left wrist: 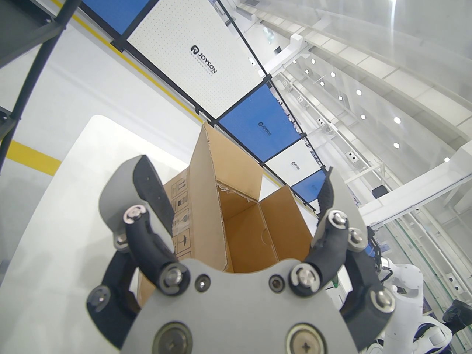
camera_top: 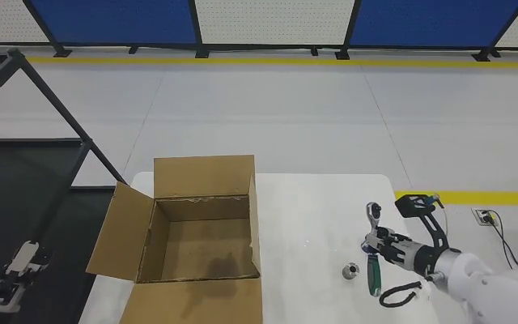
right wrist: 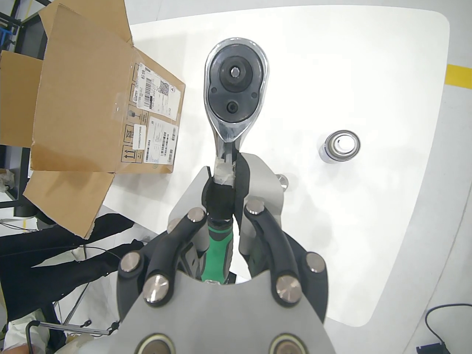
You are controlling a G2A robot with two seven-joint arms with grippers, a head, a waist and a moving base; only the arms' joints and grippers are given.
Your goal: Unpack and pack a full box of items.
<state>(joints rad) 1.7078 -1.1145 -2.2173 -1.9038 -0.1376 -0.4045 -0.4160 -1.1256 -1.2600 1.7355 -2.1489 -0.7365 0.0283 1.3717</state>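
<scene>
- The right gripper (right wrist: 225,171) is pinching the chrome ratchet wrench with the green rubber handle (right wrist: 236,86) by its thin neck, just behind the head. With the long handle sticking out to the side of the fingers, the tool is likely risking a pivot or slip in that narrow hold.
- The wrench is sitting near the right edge of the white worktop (camera_top: 316,219), well apart from the open brown cardboard box (camera_top: 202,174) at the left edge. On a low carry, the head could be catching the box's upright right wall.
- A small silver cylindrical socket (camera_top: 350,271) is standing just beside the handle, near the front edge. A swing of the handle could be knocking it over and rolling it off.
- Whether the wrench is resting on the worktop or hanging just above it cannot be told.
- The right arm is coming in over the front right corner, gripper pointing left toward the box, across the wrench.
- The left gripper (left wrist: 236,200) is holding nothing, its fingers spread wide, sitting low and aiming up at the box's labelled outer wall.
</scene>
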